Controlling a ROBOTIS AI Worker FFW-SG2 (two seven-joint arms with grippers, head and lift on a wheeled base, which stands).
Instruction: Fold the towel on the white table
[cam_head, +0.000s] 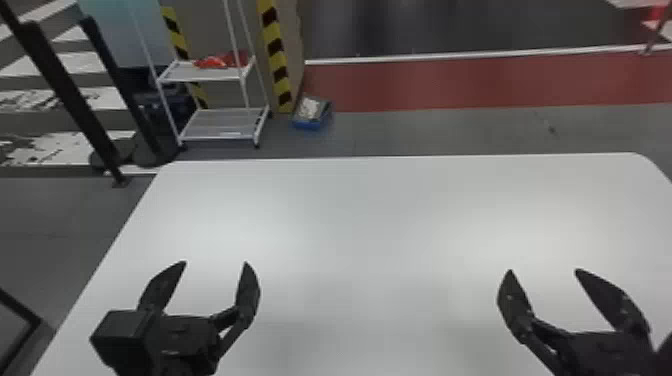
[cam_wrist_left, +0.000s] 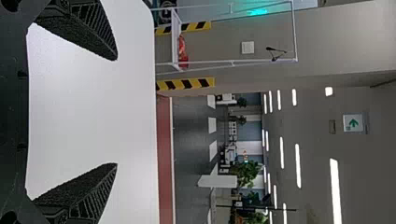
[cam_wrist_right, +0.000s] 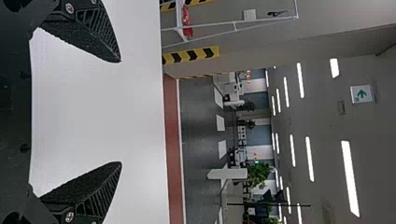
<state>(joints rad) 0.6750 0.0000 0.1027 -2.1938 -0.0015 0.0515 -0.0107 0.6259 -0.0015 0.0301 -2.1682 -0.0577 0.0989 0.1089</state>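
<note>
The left pincer (cam_head: 215, 262) is wide open and points to twelve o'clock, over the white worktop (cam_head: 370, 225); the right pincer (cam_head: 543, 270), at its three o'clock, is wide also. Going outward from them, I cannot tell at which hour the towel lies, how its long axis runs, or which arm is nearer. The coming move, I judge, depends first on this direction.

left end effector (cam_head: 215, 265): 2 fingers spread | right end effector (cam_head: 543, 272): 2 fingers spread | both arms forward
</note>
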